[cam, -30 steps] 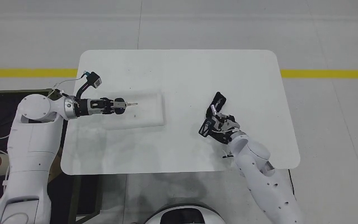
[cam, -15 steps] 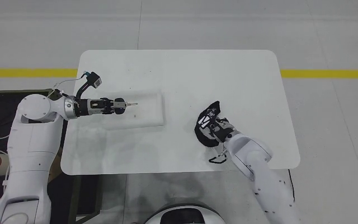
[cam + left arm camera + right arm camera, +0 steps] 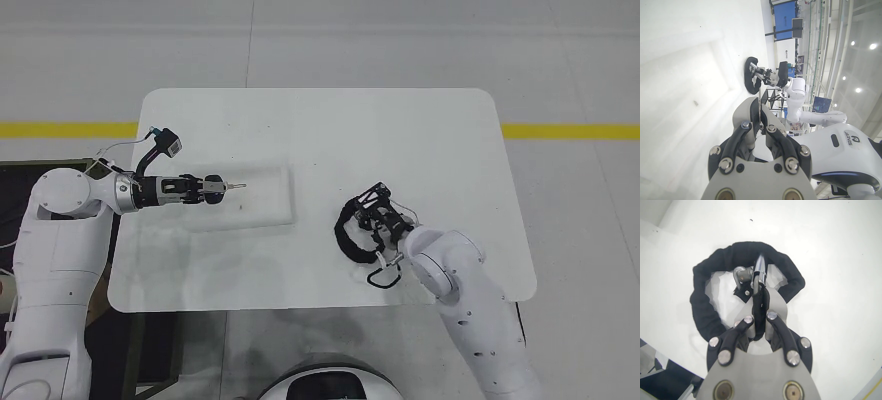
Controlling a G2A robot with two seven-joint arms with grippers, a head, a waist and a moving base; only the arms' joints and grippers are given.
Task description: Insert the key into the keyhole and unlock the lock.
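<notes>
My left gripper (image 3: 222, 186) hovers over the left part of the table, shut on a thin metal key (image 3: 236, 185) whose tip points right. From the left wrist view, the key (image 3: 759, 106) stands edge-on between the pads. The lock (image 3: 350, 235) is a black fabric-sleeved loop with a shiny metal body (image 3: 758, 274), at the table's centre right. My right gripper (image 3: 380, 222) is shut on the lock's black end piece, holding the metal body (image 3: 753, 68) out ahead of its fingers. The sleeve (image 3: 702, 294) curls onto the tabletop. No keyhole can be made out.
A shallow white tray (image 3: 272, 205) lies under and beside the key on the white table (image 3: 330, 130). The table's near edge (image 3: 300, 305) runs close behind the lock. A yellow floor line (image 3: 560, 131) passes beyond the table.
The right arm has swung the lock left and toward the near edge, and the black loop now hangs left of the gripper. The left arm with the key has not moved.
</notes>
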